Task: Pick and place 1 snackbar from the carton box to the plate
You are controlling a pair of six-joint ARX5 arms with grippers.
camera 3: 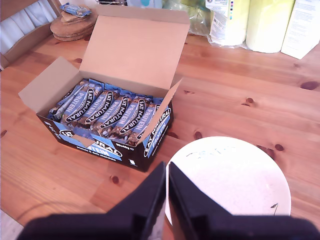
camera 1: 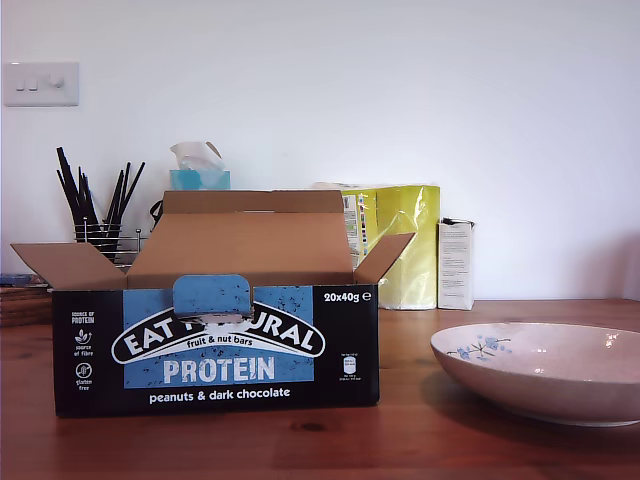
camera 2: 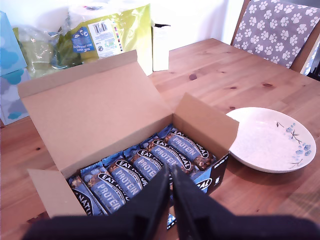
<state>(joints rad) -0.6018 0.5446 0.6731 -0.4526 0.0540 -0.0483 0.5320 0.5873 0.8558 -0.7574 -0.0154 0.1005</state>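
Pressing together with nothing between them, the jaws of my first gripper [camera 2: 170,182] are hanging above the near edge of the carton box [camera 2: 125,150], over its row of snackbars [camera 2: 150,167]. My second gripper [camera 3: 166,187], likewise closed and empty, is hovering over the plate's [camera 3: 235,180] rim nearest the box. Nothing is lying in the plate (its inside looks bare in all three views), so the whole pick and place is waiting to be done. Neither arm is showing in the exterior view.

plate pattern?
Whitish speckled plate with small blue flower sprigs inside near the rim; clearest in the first wrist view.
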